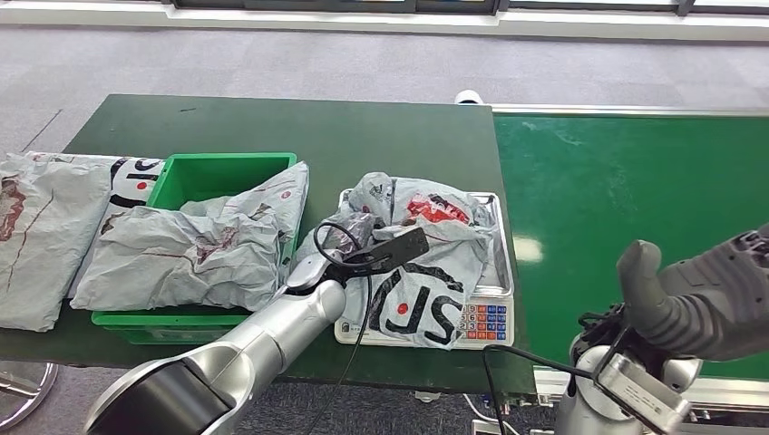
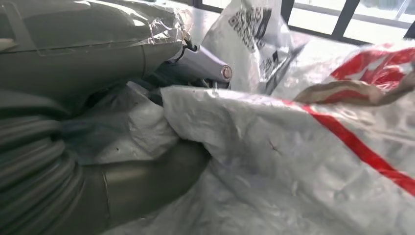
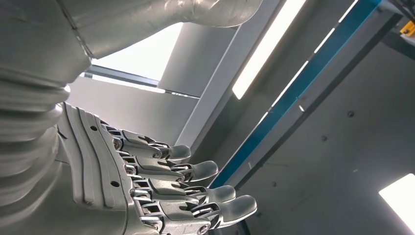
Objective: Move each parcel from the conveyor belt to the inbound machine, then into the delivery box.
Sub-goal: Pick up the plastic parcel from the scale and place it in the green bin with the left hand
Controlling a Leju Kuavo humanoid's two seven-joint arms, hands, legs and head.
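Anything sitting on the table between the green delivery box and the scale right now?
In the head view, the left hand and its silver forearm fill that gap, reaching into the parcel on the scale; bagged parcels also spill over the green box rim.

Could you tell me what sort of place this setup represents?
Probably a mock parcel-sorting station: a green conveyor belt, a weighing scale holding a courier parcel, and a green bin of bagged parcels.

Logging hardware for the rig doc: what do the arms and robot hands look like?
Silver, smooth tubular left arm with a black cable looped at the wrist. Right robot hand: grey ribbed cover, thick grey thumb, metallic segmented fingers with rounded tips.
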